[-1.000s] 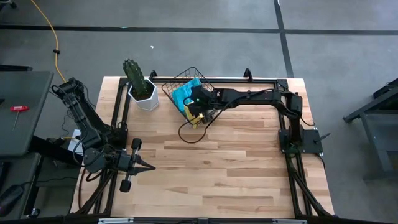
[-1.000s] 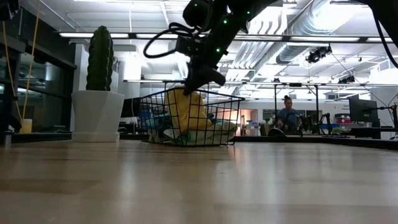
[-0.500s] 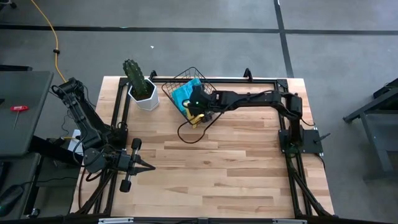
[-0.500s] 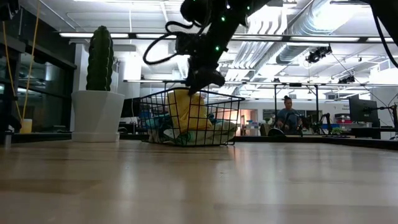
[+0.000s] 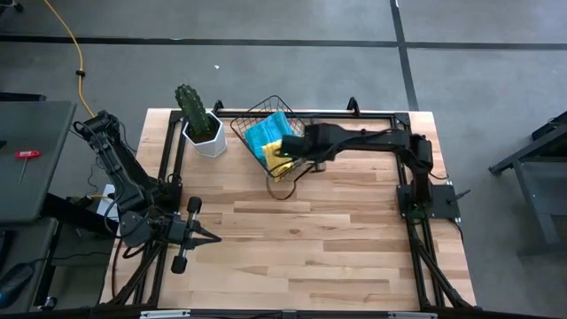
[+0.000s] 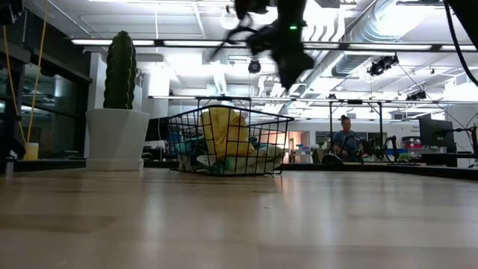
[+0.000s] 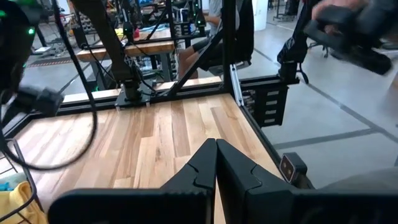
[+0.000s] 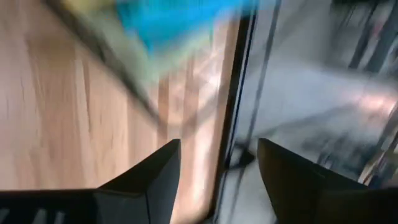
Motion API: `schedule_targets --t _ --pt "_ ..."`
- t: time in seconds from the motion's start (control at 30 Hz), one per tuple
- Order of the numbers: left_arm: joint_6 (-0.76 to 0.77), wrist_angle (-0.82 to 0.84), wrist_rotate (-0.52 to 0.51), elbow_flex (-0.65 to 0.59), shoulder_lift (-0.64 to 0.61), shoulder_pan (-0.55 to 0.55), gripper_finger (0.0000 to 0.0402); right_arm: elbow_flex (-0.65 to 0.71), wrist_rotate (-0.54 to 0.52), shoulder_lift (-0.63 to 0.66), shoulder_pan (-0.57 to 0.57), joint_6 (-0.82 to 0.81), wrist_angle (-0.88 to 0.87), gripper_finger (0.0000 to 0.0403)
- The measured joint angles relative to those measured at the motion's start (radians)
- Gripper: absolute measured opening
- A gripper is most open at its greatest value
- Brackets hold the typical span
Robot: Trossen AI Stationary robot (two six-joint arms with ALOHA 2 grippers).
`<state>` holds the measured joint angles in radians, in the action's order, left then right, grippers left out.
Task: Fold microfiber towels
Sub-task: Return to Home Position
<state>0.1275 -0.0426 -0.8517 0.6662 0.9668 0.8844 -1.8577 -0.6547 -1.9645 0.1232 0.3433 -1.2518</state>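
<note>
Wooden table. Black wire basket sat at its far edge, beside the potted cactus, and held the microfiber towels: the blue one and the yellow one, which stood highest. My right gripper hung above the basket's right side, fingers wide apart, empty. My left gripper was near the table's left edge, fingers pressed together, holding nothing.

Dark jointed arms with black tapered fingers and looping black cable

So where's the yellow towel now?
The yellow towel sits in the wire basket at the table's far edge in the high view, beside the blue towel, right of the cactus.
</note>
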Motion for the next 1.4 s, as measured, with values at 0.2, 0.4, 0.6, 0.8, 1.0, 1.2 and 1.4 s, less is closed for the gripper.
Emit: schedule_targets --t 0.2,0.4,0.6,0.8,1.0,1.2,1.4 --pt "0.003 0.02 0.0 0.0 0.0 0.0 0.0 0.187 0.046 0.165 0.052 -0.252 -0.197 0.0177" --pt "0.0 0.024 -0.007 0.0 0.0 0.0 0.0 0.616 0.097 0.546 0.047 -0.348 0.092 0.0149" --pt "0.0 0.024 -0.099 0.0 0.0 -0.006 0.0 1.042 0.282 0.924 -0.003 -0.418 0.545 0.0135" --pt "-0.083 0.048 -0.264 -0.001 -0.009 -0.108 0.0 1.33 0.319 1.15 -0.048 -0.475 0.95 0.0107" --pt "-0.103 0.171 0.13 0.002 -0.182 -0.416 0.0 1.451 0.356 1.246 -0.052 -0.467 1.118 0.0014" --pt "-0.059 0.314 0.406 -0.08 -0.354 -0.682 0.0 1.481 0.381 1.259 -0.052 -0.5 1.12 0.0017" --pt "-0.034 0.241 0.542 -0.293 -0.553 -0.79 0.0 1.481 0.425 1.258 -0.052 -0.493 1.148 0.0006"
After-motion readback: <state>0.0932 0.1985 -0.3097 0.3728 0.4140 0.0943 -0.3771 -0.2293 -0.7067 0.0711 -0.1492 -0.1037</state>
